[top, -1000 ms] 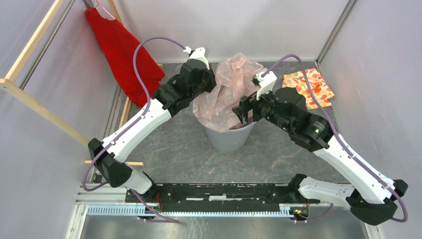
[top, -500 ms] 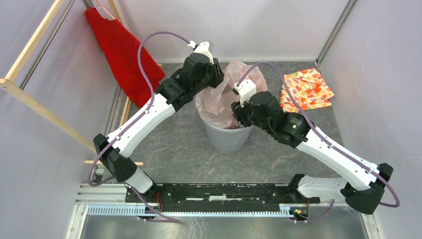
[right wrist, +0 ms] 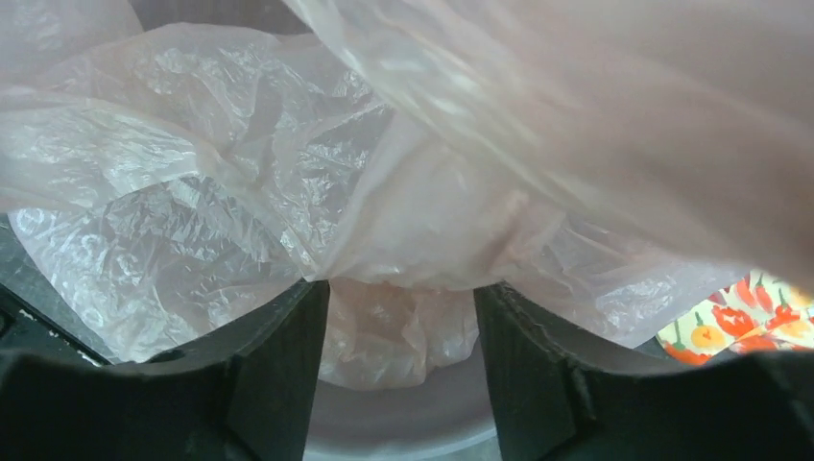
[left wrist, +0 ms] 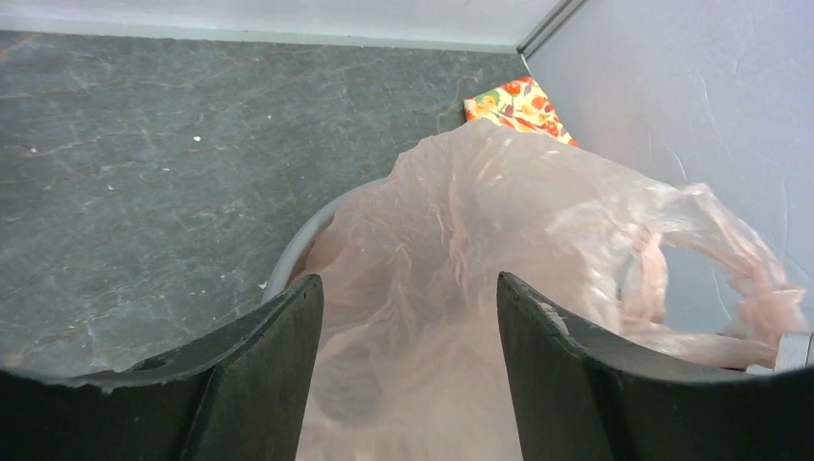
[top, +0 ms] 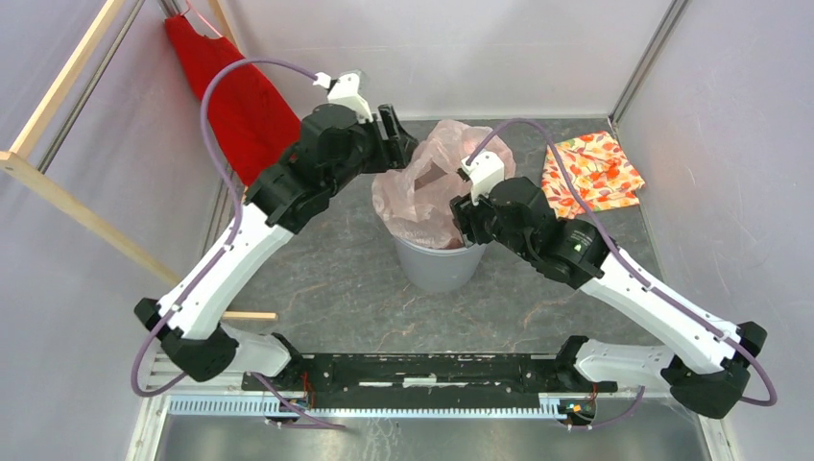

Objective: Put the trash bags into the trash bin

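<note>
The bin point(top: 443, 269) stands upright near the middle of the table point(top: 326, 288), between the 2 arms. The bag point(top: 427, 182) sits in its mouth. Part of it is down inside, but much of the pale pink film bulges above the rim and spills over the far and left edges. The bin's grey near wall is bare.

The left gripper point(left wrist: 408, 288) hovers at the bin's far left rim, pointing across the opening. Its 2 fingers are spread wide. In the left wrist view the crinkled film and a curve of grey rim show through the gap beyond them, and nothing is pinched. A loose loop of the bag stands up on the right of that view.

The right gripper point(right wrist: 401, 288) is at the bin's right rim, right up against the bag. Its jaws also stand apart. A gathered fold of film hangs across the gap above the tips, with more crumpled film and the bin's pale inside visible below. The fingers do not appear to press on it.

An orange cloth point(top: 590, 173) printed with red and yellow flowers lies flat at the far right, apart from the bin. A red garment point(top: 235, 96) hangs at the far left by a wooden frame point(top: 58, 187).
</note>
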Action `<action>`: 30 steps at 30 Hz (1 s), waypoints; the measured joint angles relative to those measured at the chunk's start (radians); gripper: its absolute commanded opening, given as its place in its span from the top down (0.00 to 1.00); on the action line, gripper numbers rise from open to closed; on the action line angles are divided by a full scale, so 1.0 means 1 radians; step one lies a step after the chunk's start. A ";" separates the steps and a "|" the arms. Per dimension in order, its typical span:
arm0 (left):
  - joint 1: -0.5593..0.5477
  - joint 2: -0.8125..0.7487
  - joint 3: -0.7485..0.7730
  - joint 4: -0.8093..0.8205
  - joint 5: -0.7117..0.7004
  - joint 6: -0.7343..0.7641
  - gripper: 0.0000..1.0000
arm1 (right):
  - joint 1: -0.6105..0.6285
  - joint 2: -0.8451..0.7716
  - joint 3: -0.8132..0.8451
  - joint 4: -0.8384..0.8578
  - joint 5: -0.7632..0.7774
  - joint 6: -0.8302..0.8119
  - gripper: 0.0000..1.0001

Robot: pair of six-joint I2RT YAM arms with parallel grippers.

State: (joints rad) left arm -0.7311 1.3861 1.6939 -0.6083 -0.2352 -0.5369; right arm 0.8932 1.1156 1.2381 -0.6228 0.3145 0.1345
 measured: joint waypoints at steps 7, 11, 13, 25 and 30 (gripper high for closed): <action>0.003 -0.087 -0.004 -0.034 -0.024 0.064 0.21 | 0.000 -0.023 0.043 0.000 -0.006 0.009 0.20; 0.003 -0.098 0.023 -0.056 0.000 0.127 0.26 | 0.000 -0.042 0.058 -0.001 -0.006 0.025 0.18; 0.003 -0.098 0.042 -0.068 0.023 0.156 0.29 | 0.000 -0.048 0.072 -0.001 -0.005 0.035 0.18; -0.020 -0.117 0.003 -0.120 0.161 0.183 0.39 | 0.000 -0.013 0.172 0.020 0.079 0.118 0.20; -0.023 -0.136 -0.065 -0.102 0.166 0.182 0.58 | 0.000 0.007 0.172 0.032 0.084 0.137 0.36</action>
State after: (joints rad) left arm -0.7544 1.2503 1.6291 -0.7101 -0.0689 -0.3553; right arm 0.8932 1.1229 1.4105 -0.5903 0.3985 0.2718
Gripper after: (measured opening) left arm 0.509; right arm 0.734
